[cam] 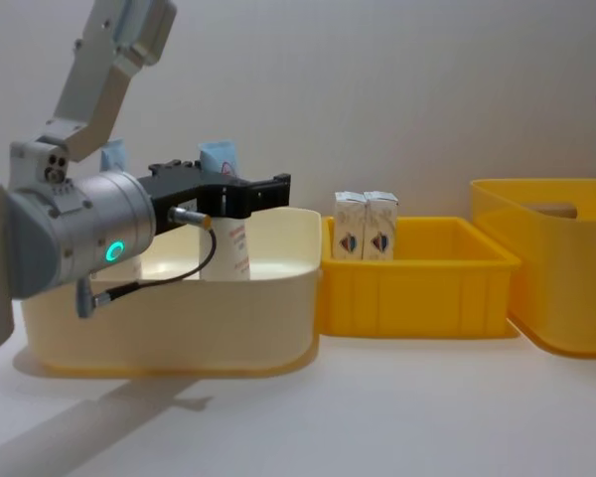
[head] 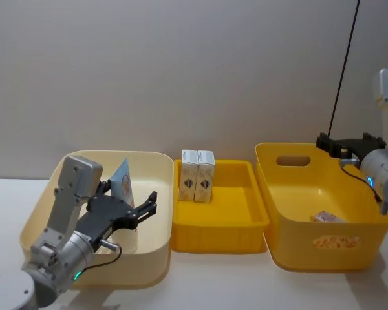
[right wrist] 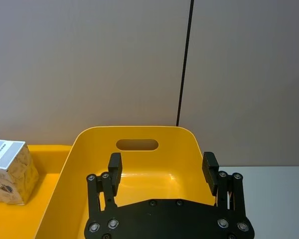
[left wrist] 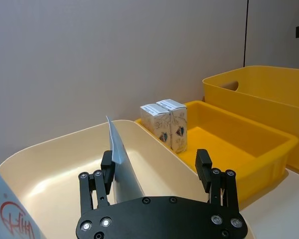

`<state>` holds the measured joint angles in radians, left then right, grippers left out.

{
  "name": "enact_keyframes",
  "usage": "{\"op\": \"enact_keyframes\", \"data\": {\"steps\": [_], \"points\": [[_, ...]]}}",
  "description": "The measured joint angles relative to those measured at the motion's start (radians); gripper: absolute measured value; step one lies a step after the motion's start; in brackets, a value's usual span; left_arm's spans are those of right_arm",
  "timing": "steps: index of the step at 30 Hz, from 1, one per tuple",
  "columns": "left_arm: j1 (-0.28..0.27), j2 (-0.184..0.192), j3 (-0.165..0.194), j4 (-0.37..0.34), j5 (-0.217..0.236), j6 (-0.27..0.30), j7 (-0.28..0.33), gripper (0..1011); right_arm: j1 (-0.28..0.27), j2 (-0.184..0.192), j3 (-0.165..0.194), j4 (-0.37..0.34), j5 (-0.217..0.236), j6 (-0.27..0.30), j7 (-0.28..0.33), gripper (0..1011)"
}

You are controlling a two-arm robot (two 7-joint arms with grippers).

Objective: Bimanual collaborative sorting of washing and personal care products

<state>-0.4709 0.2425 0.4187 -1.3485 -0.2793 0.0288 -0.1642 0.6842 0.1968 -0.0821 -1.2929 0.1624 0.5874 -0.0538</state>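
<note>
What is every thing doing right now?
Left end effector: open, over the cream tub.
Tube: upright in cream tub, not gripped.
Two cartons: upright, side by side in yellow tray.
Small carton: lying flat in deep yellow tub.
Right end effector: open, above that tub.

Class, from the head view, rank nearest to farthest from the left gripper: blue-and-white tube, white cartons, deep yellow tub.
1. Tube, at the left gripper, in the cream tub.
2. White cartons, middle tray.
3. Deep yellow tub, far right.
</note>
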Motion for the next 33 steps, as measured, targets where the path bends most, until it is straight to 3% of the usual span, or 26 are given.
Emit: {"op": "enact_keyframes", "data": {"steps": [13, 16, 33], "points": [[-0.038, -0.02, 0.008, 0.058, 0.024, -0.022, -0.013, 1003, 0.0, 0.0, 0.0, 0.0, 0.0, 0.0, 0.0, 1001], [-0.043, -0.023, 0.008, 0.066, 0.027, -0.025, -0.014, 961, 0.0, 0.0, 0.0, 0.0, 0.0, 0.0, 0.0, 1001], [-0.055, -0.03, 0.011, 0.086, 0.035, -0.033, -0.018, 480, 0.0, 0.0, 0.0, 0.0, 0.0, 0.0, 0.0, 1001]]}}
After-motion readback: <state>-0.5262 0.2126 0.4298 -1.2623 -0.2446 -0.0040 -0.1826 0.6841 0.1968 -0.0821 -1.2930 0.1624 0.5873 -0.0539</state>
